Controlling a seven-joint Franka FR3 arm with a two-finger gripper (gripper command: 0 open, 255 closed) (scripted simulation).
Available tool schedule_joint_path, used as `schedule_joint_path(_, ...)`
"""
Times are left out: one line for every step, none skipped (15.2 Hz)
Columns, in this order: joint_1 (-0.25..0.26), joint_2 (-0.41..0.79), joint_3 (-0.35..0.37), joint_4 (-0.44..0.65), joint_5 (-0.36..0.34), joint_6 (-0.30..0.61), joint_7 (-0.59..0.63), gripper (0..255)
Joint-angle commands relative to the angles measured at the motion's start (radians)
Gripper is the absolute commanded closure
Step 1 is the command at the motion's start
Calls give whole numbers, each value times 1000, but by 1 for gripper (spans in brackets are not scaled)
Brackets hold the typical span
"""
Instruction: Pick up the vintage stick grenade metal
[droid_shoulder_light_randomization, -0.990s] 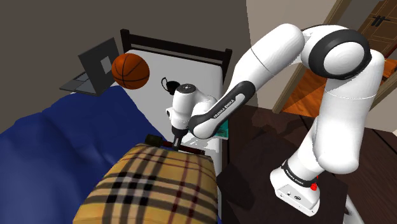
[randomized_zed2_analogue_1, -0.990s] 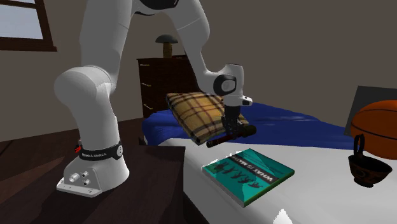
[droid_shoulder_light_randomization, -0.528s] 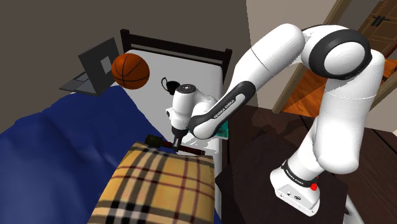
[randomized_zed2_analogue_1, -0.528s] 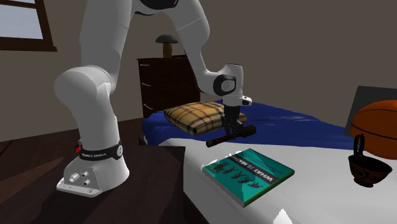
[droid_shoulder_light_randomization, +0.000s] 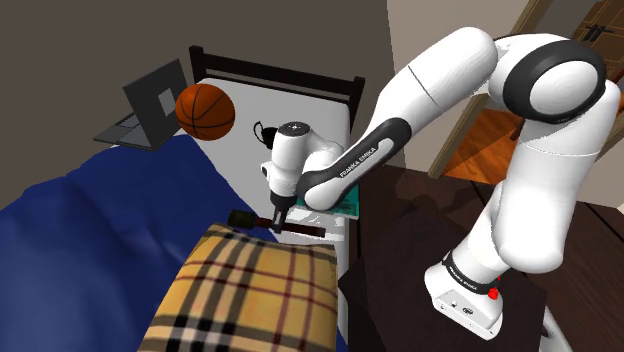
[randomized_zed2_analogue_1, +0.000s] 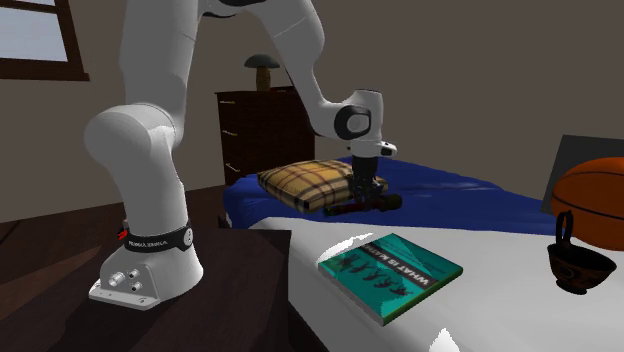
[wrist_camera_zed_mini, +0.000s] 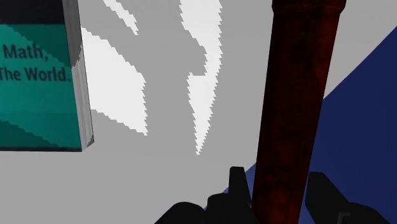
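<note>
A bed with a dark headboard is laid out across the left half of the shoulder view, covered by a rumpled blue blanket (droid_shoulder_light_randomization: 90, 220) and, along its right side, a plain white sheet (randomized_zed2_analogue_1: 480, 310). The white Franka arm with dark joints (droid_shoulder_light_randomization: 540, 180) is seen at the right of that frame, bent over and reaching down to the left toward the middle. A tan, black and red plaid pillow (droid_shoulder_light_randomization: 250, 300) is placed on the bed at the lower middle. An orange basketball (droid_shoulder_light_randomization: 205, 108) and an open grey laptop (droid_shoulder_light_randomization: 150, 100) are seen at the upper left, near the headboard. A teal hardback book (randomized_zed2_analogue_1: 390, 272) is laid flat on the sheet at the centre of the second exterior view, and a small dark handled cup (randomized_zed2_analogue_1: 578, 265) is set at its right edge.

The dark, reddish-handled metal stick grenade (droid_shoulder_light_randomization: 300, 230) is held roughly level, just beyond the pillow's upper edge at the centre of the shoulder view. The black two-finger gripper (droid_shoulder_light_randomization: 277, 215) is pointed down onto it, and the jaws are closed on its handle, one finger pressed to each side.
</note>
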Motion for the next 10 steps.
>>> schedule_joint_path(-4,-23,6,1,11,-24,-7,255)
schedule_joint_path(-6,-35,9,2,16,-35,-10,255)
schedule_joint_path(-8,-46,11,3,22,-47,-14,255)
schedule_joint_path(-9,-57,14,4,27,-59,-17,255)
schedule_joint_path(-11,-68,16,6,32,-71,-21,255)
schedule_joint_path(-13,-79,18,7,37,-83,-24,255)
schedule_joint_path(-14,-89,20,9,42,-95,-27,255)
schedule_joint_path(-15,-100,22,11,47,-107,-30,255)
schedule_joint_path(-15,-101,22,12,48,-109,-31,255)
schedule_joint_path(-15,-101,22,12,48,-109,-31,255)
